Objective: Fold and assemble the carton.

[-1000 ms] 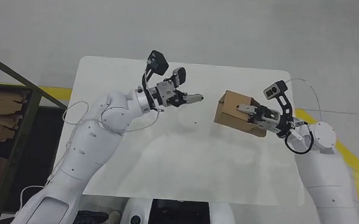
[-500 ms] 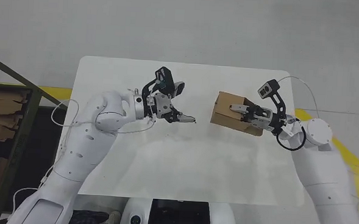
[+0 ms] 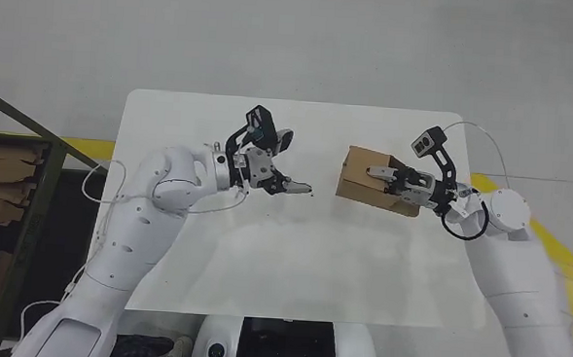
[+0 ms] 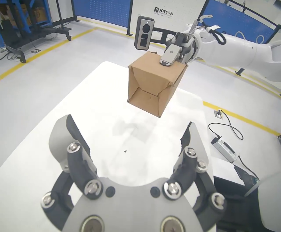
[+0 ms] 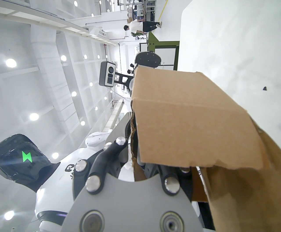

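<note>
Carton point(image 3: 369, 180): plain brown cardboard, squared into a box. One end is open, with flaps angled inward. Held clear of the table point(image 3: 262, 265), above its right part.
Right gripper point(image 3: 386, 175): clamped on the carton's top wall.
Left gripper point(image 3: 301, 189): fingers spread, above the table's middle, apart from the carton.

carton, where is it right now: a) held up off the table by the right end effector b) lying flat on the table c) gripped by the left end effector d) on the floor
a: in the left wrist view the carton hangs clear of the table, the right end effector clamped on its upper edge, while the left end effector is open and apart from it.
</note>
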Controlling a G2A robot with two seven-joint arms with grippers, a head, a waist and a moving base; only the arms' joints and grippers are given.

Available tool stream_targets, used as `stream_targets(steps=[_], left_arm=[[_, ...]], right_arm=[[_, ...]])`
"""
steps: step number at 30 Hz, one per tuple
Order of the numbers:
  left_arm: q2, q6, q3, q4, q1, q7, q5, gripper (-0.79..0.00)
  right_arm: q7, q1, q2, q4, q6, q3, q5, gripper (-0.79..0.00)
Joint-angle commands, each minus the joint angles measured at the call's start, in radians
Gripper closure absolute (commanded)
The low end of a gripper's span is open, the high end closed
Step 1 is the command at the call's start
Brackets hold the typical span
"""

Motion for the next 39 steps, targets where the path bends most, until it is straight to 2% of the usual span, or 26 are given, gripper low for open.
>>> stream_targets(steps=[1, 5, 8, 13, 21, 29, 39], left_arm=[[0.001, -0.041, 0.016, 0.039, -0.009, -0.005, -0.029, -0.785], [0.003, -0.134, 0.045, 0.108, -0.051, -0.007, 0.019, -0.785], [0.003, -0.216, 0.066, 0.13, -0.07, 0.046, 0.087, -0.785], [0.01, -0.216, 0.116, 0.139, -0.084, 0.168, 0.107, -0.785], [0.034, -0.216, 0.208, 0.139, -0.11, 0.26, 0.137, -0.785], [0.045, -0.216, 0.232, 0.146, -0.108, 0.433, 0.264, -0.785], [0.034, -0.192, 0.272, 0.187, -0.126, 0.523, 0.355, -0.785]], right_arm=[[-0.003, -0.005, 0.0, -0.007, 0.005, -0.006, -0.003, 0.0], [0.033, 0.007, -0.003, 0.034, -0.018, -0.017, 0.022, 0.0], [0.045, 0.02, -0.009, 0.072, -0.037, -0.035, 0.039, 0.0], [0.055, 0.034, -0.019, 0.108, -0.079, -0.071, 0.04, 0.0], [0.078, 0.036, -0.03, 0.112, -0.182, -0.107, 0.033, 0.0], [0.101, 0.04, -0.034, 0.111, -0.187, -0.127, 0.033, 0.0], [0.089, 0.033, -0.039, 0.077, -0.183, -0.155, 0.011, 0.0]])
